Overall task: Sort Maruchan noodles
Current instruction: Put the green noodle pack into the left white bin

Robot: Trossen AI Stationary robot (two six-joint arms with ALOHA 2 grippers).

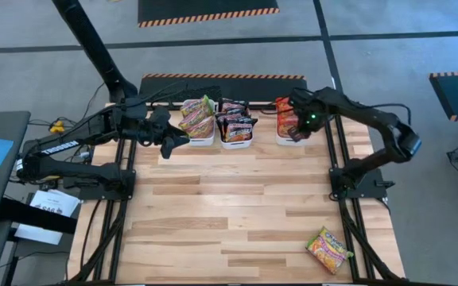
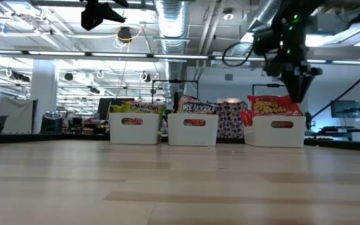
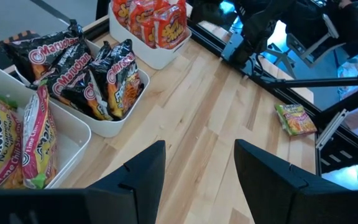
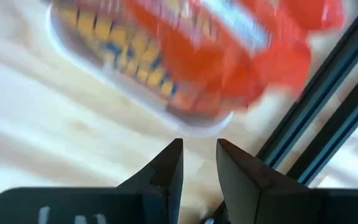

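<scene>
Item: one stray noodle packet, green-yellow with orange print, lying flat on the bench at its near right corner, well apart from everything else. Its long axis is seen running diagonally to the bench edge. It is also seen in the left wrist view.

Right tool: held above the right tray at the far side, fingers a narrow gap apart with nothing seen between them. The stray packet lies toward the near edge from it, on the same side of the bench; the right arm is judged the nearer one.

Left tool: hovering beside the left tray, fingers part open (nothing gripped).

Containers, three white trays in a row at the far edge:
- left tray: green-yellow packets;
- middle tray: dark packets;
- right tray: red packets.

Remaining, by judgement: the single stray packet (belonging with the left tray's contents).
</scene>
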